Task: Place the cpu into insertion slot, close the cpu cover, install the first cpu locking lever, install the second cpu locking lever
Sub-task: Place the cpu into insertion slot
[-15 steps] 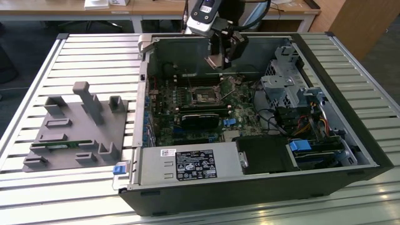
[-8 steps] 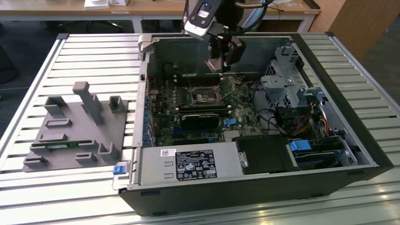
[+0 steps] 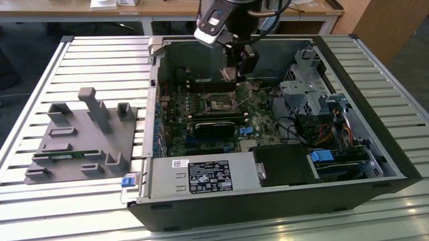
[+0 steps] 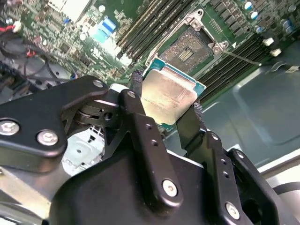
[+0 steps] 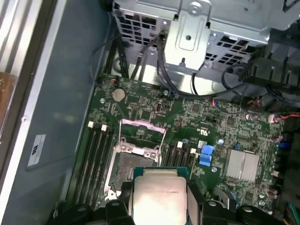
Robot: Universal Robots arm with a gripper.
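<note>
In both wrist views my gripper (image 4: 166, 99) (image 5: 159, 199) is shut on the cpu (image 4: 168, 93) (image 5: 159, 192), its two black fingers (image 4: 140, 119) pressing opposite edges of the silver-beige chip. The chip hangs above the green motherboard inside the open computer case, just off to one side of the insertion slot (image 4: 187, 49) (image 5: 127, 171). The slot's dark socket lies uncovered. The cpu cover (image 5: 142, 132) stands flipped open at the slot's far edge. A thin locking lever (image 4: 240, 57) sticks out beside the slot. In the exterior view my gripper (image 3: 232, 75) hovers over the slot (image 3: 219, 103).
Long black memory slots (image 5: 96, 159) flank the socket. A black card (image 3: 216, 126) sits close by, with a metal drive cage (image 3: 305, 95) and cables on the exterior view's right. The power supply (image 3: 201, 176) fills the case's front. A grey fixture (image 3: 80, 135) stands outside the case.
</note>
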